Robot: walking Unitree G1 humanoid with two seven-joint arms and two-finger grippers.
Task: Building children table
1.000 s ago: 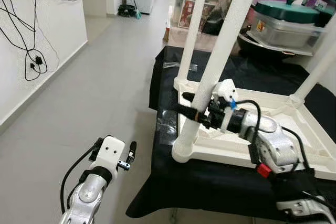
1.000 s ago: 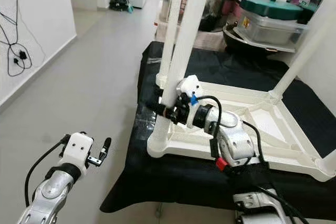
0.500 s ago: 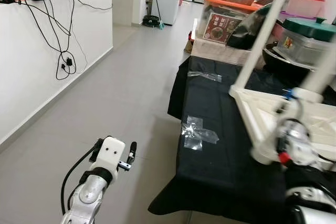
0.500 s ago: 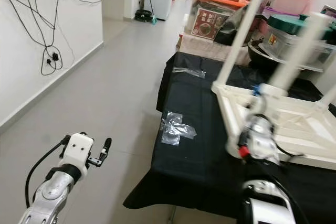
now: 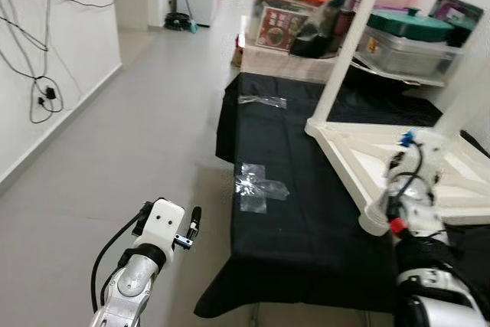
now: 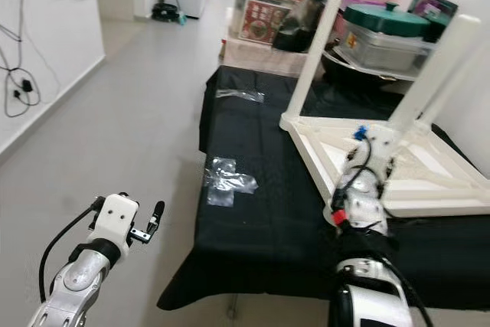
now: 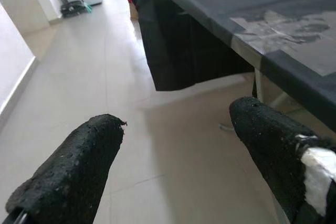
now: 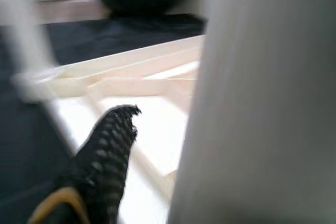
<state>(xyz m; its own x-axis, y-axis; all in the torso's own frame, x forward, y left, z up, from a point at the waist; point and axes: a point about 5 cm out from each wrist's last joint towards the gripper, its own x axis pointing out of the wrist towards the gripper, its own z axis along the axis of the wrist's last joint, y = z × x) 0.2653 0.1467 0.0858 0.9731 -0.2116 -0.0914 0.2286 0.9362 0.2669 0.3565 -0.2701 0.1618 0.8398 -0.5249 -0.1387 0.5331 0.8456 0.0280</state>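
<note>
Right gripper (image 6: 373, 160) up at the near left corner of the upturned white children table (image 6: 429, 181), alongside the leg (image 6: 438, 63) rising from that corner. From the right wrist: one black finger (image 8: 107, 153) in front of the white frame, the pale leg (image 8: 262, 98) large and blurred just beside it; second finger hidden, so cannot tell whether closed on the leg or merely next to it. Silver right arm (image 6: 360, 212) reaching up to it from the lower edge of the eye views, red tab and black cable on the forearm.

Left gripper (image 5: 191, 223) at table-top height over the grey floor (image 5: 138, 135), off the near left corner of the black-covered table (image 5: 306, 212), well apart from it. Fingers (image 7: 79, 166) spread wide, nothing between them, floor and hanging black cloth beyond.

Children table upside down on the right half of the black cloth, flat top down, ribbed underside up. Another leg (image 5: 348, 51) standing at its far left corner, tilted slightly.

Patch of clear tape (image 5: 259, 187) on the cloth toward the near left, a second strip (image 5: 262, 100) nearer the far left corner.

Beyond the far edge: a printed box (image 5: 283, 24), a container with a green lid (image 5: 413, 24), probably a metal pot above, blurred. White wall (image 5: 53, 59) at left with dangling black cables (image 5: 42, 89).
</note>
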